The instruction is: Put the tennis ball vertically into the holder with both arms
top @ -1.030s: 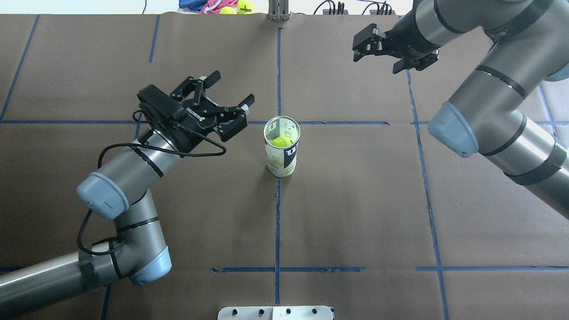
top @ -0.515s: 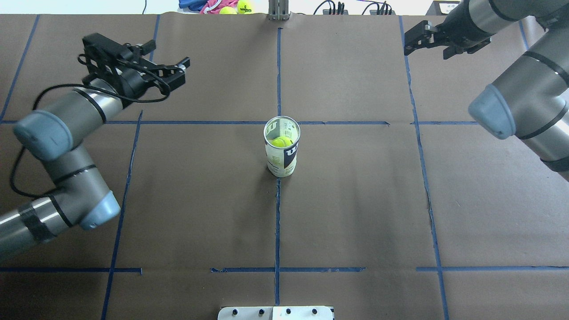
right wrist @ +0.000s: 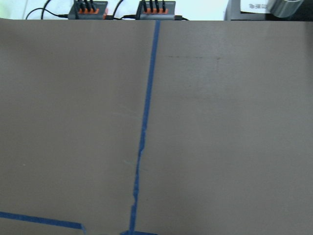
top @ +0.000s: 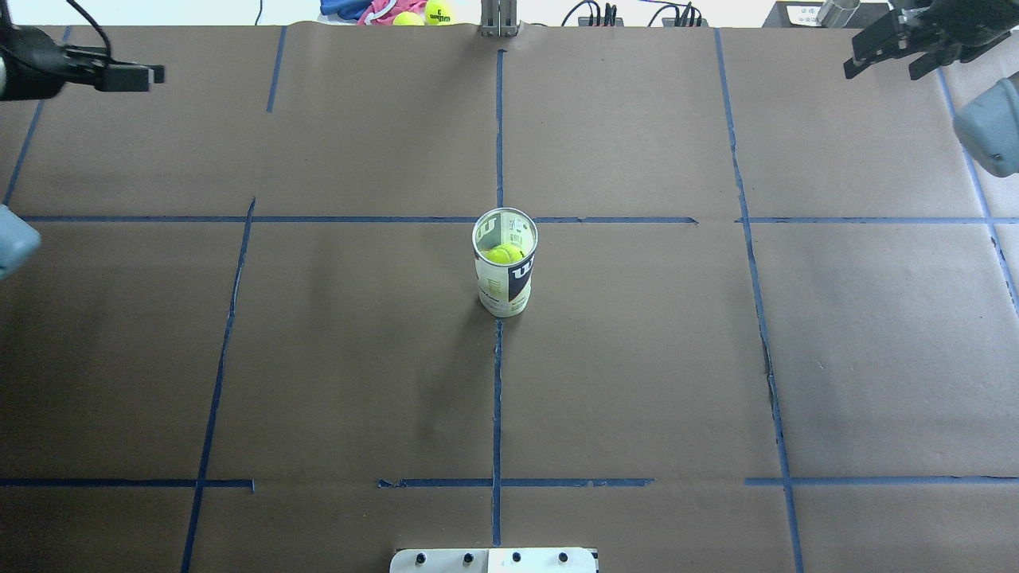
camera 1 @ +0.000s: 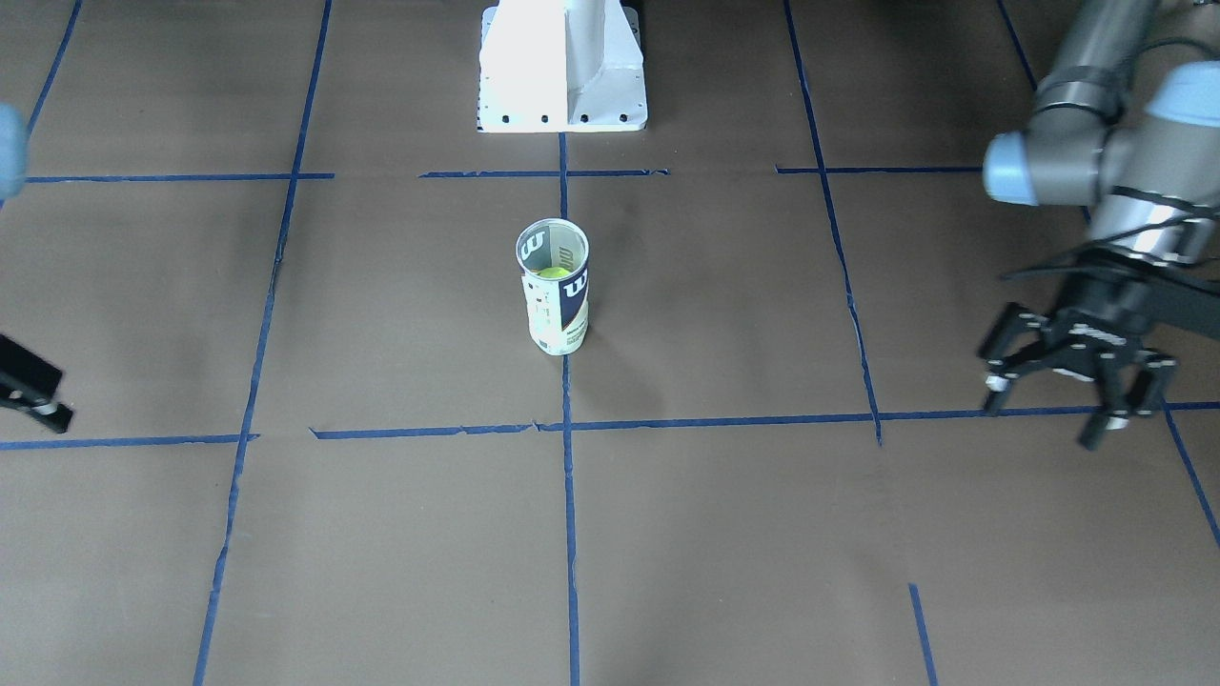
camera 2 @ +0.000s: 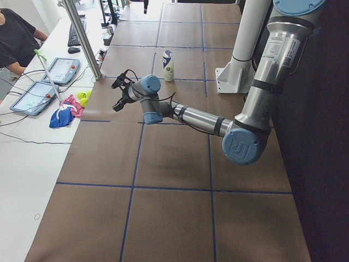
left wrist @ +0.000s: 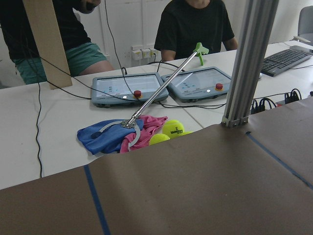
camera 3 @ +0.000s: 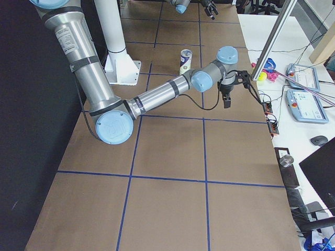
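The holder (top: 505,274), a clear can with a white and navy Wilson label, stands upright at the table's middle; it also shows in the front-facing view (camera 1: 554,291). The tennis ball (top: 503,255) sits inside it, below the rim. My left gripper (camera 1: 1063,405) is open and empty, far off toward the table's left far corner; only one finger of it shows in the overhead view (top: 119,77). My right gripper (top: 896,44) is open and empty at the far right corner. Neither wrist view shows the can.
Spare tennis balls (left wrist: 171,129) and a blue and pink cloth (left wrist: 115,134) lie beyond the far edge by an aluminium post (top: 499,20). The white pedestal (camera 1: 562,67) stands at the robot's side. Operators sit behind control tablets (left wrist: 129,88).
Both arms have swung outward and away from the can toward the far corners, grippers staying open. The can and the ball inside it have not moved.
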{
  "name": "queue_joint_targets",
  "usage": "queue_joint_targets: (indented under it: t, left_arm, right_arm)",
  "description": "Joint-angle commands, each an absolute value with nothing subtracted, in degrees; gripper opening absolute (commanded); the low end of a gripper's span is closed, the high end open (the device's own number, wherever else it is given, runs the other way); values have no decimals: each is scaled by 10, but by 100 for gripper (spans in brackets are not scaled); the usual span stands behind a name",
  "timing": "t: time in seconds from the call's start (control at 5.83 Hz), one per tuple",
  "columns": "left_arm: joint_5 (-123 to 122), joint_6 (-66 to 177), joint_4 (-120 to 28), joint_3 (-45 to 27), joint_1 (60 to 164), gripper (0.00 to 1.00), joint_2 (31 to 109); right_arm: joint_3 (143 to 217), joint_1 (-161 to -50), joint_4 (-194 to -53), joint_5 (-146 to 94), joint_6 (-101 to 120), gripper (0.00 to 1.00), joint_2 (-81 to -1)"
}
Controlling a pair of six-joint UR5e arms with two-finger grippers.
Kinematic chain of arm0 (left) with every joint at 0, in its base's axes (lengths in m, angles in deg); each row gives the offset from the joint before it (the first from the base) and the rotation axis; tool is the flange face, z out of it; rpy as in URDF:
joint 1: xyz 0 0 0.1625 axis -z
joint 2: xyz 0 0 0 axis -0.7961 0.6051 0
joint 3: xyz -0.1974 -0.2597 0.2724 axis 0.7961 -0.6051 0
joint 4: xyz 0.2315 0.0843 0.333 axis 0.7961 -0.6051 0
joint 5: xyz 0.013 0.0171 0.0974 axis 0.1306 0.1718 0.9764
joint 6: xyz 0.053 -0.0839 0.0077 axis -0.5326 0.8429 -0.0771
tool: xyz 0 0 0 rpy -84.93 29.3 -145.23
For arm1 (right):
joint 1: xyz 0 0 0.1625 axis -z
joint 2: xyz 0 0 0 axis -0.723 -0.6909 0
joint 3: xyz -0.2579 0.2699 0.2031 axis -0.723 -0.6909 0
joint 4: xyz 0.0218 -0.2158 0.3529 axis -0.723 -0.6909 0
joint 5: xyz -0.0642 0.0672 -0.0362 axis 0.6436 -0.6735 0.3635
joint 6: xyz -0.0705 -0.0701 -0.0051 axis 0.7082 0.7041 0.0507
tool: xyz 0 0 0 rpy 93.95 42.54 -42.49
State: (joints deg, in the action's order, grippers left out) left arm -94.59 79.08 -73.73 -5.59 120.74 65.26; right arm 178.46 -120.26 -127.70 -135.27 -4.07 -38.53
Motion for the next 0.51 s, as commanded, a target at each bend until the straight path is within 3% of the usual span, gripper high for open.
queue_joint_targets:
  t: [0.0,0.34]
  left_arm:
    - [-1083,661,-559,-51,1321,100,644]
    - [-1098,479,-372,-53,1381,98,628]
  right_arm:
    - [1751,-1264,-1276,-1371,53,99,-419]
    - [1741,-1291,-1280,-1380,75,99,-453]
